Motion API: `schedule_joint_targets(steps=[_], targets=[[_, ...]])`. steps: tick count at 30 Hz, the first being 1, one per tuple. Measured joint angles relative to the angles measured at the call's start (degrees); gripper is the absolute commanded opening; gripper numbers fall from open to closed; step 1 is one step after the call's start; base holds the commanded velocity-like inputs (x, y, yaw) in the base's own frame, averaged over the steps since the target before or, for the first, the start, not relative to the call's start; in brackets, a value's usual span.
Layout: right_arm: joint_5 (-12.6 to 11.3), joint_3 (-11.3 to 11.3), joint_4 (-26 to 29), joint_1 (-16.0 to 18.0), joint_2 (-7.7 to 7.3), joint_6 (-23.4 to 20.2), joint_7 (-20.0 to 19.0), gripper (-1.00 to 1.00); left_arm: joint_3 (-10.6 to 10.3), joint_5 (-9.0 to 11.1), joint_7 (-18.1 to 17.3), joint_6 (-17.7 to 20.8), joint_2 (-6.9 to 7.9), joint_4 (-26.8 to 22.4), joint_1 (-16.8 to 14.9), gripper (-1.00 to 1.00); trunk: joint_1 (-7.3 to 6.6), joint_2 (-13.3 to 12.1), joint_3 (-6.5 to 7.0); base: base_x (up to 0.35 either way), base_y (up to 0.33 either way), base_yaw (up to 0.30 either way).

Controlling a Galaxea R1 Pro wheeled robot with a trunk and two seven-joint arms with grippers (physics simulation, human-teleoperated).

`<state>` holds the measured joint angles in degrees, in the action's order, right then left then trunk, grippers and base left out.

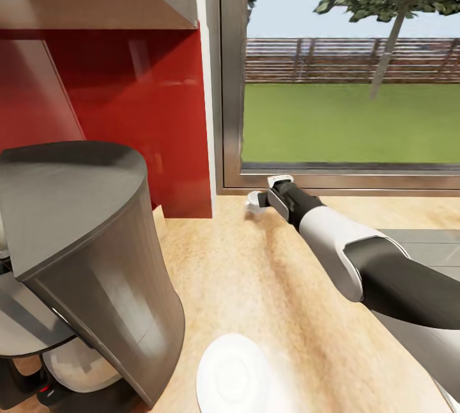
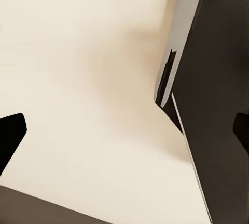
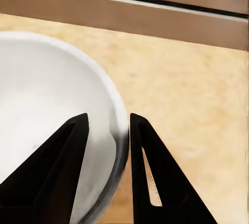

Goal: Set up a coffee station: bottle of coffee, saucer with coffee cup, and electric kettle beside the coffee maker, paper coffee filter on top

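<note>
Right tool (image 3: 106, 125) straddles the coffee cup (image 3: 46, 109) rim, fingers narrow, one inside, one outside. Judgement: squeeze firmly, lift straight, carry toward the saucer (image 1: 233, 371) at 6 o'clock on the bench (image 1: 268, 285).

Bench (image 1: 268, 285): light wood, fine speckled grain, satin sheen. Coffee maker (image 1: 96, 260): brushed grey body of metallic look, smooth, softly reflective; black glossy base with a red switch. Saucer (image 1: 233, 375): plain white, smooth, glazed look. Coffee cup (image 3: 46, 125): white, smooth, with a faint gloss along the rim. Right gripper (image 3: 106, 172): fingers matt black, plastic in appearance. Wall panel (image 1: 140, 100): red, high gloss. Window frame (image 1: 230, 81): brushed metal.
</note>
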<state>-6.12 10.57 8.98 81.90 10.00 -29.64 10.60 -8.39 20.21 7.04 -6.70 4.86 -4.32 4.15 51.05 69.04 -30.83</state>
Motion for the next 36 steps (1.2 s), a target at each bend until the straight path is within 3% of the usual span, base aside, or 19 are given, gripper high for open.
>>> schedule_joint_targets(steps=[8, 27, 36], targets=[[0.1, 0.0, 1.5, 0.0, 0.0, -0.1, 0.0, -1.0, -0.1, 0.0, 0.0, -0.2, -0.22, 0.0, 0.0, 1.0, 0.02, 0.0, 0.0, -0.057, -0.035, 0.0], [0.0, 0.1, 1.2, 0.0, 0.0, -0.1, 0.0, -1.0, -0.2, 0.0, 0.0, -0.2, -0.36, 0.2, 0.0, 1.0, 0.03, 0.0, 0.0, -0.228, -0.161, 0.0], [0.0, 0.1, 1.1, 0.0, 0.0, -0.2, 0.0, -1.0, -0.1, 0.0, 0.0, -0.2, -0.37, 0.2, 0.0, 1.0, 0.03, 0.0, 0.39, -0.277, -0.151, 0.162]])
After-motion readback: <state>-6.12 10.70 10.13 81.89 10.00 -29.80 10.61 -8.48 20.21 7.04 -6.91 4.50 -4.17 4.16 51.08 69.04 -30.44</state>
